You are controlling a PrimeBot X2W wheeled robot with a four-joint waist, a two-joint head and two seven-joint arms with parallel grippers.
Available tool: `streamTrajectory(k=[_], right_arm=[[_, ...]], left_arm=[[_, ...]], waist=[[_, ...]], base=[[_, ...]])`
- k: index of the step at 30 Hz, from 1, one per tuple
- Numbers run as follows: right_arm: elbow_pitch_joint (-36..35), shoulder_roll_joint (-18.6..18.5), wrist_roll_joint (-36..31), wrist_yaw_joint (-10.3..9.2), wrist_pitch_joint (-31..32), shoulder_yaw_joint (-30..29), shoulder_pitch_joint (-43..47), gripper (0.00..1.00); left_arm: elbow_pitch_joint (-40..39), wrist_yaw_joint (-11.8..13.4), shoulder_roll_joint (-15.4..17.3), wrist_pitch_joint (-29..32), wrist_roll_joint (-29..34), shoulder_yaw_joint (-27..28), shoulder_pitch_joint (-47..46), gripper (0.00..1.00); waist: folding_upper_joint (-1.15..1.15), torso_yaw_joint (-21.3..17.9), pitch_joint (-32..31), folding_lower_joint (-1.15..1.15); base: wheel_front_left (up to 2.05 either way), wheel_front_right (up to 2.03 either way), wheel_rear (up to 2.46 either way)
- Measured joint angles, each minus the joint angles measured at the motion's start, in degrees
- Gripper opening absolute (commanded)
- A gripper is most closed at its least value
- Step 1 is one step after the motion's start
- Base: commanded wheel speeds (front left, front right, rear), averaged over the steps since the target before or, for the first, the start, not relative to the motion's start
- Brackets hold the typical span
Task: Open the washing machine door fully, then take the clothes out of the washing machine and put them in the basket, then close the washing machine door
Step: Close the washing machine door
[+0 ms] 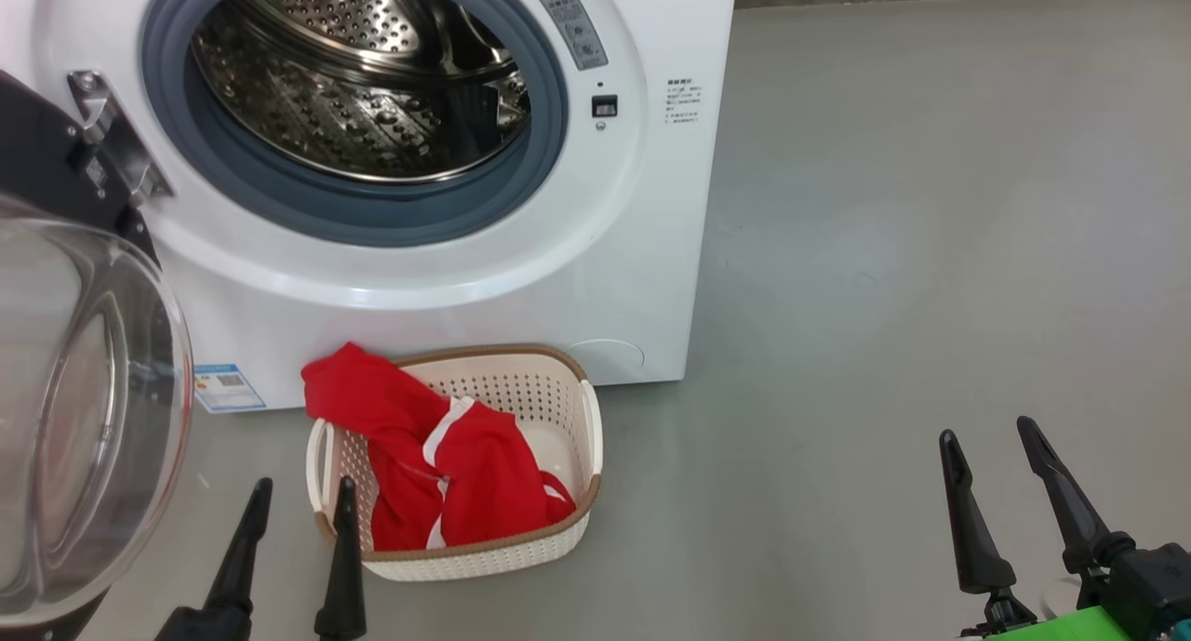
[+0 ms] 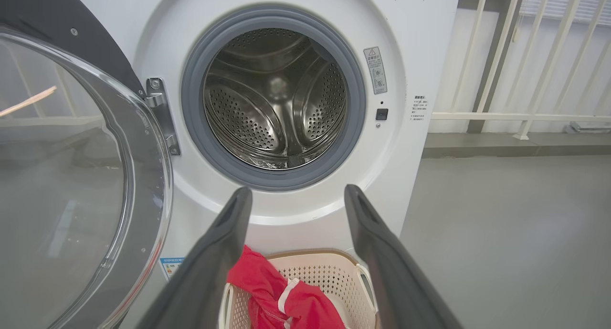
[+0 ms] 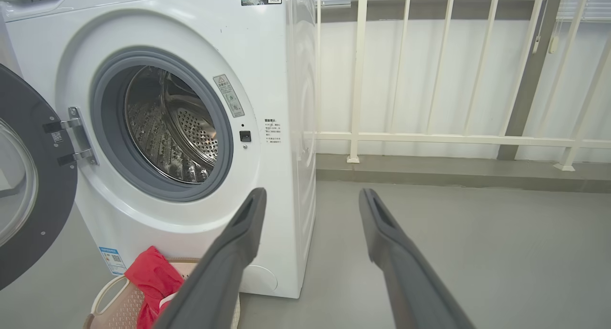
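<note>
The unloading looks finished and the closing step is what remains. The drum (image 2: 277, 100) of the machine (image 1: 447, 287) shows bare perforated steel, and the red clothes (image 1: 437, 464) lie in the basket (image 1: 549, 390), which sits on the floor against the machine's front, right below the opening. One red fold hangs over the basket's rim on the side nearest the machine.

The door (image 1: 84, 390) stands swung wide on the machine's hinge side, its glass bowl bulging toward the robot. Both sets of jaws are spread and carry nothing. The left jaws hang in front of the machine, between door and basket. The right jaws hang well off the machine's other side, over bare floor.

I'd say the next move falls to the left arm, being nearer. It needs to get behind the door's free edge and sweep it round to the opening, then press until the latch catches. The door's swing looks to pass above the basket, though the draped fold is worth minding.

The door's outer edge is cut off, so I can't make out any handle. The lowest part of the drum, behind the grey ring, is partly hidden, so a small leftover piece can't be ruled out. I can't tell how many garments are in the heap.
</note>
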Motion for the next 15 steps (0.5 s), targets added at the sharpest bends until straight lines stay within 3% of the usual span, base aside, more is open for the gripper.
streamTrajectory(k=[15], right_arm=[[0.1,0.0,0.0,0.00,0.0,0.3,0.0,1.00]], left_arm=[[0.9,0.2,0.0,0.0,1.1,-0.6,0.0,1.00]], waist=[[0.00,0.3,-0.6,0.00]], base=[[-0.05,0.05,0.00]])
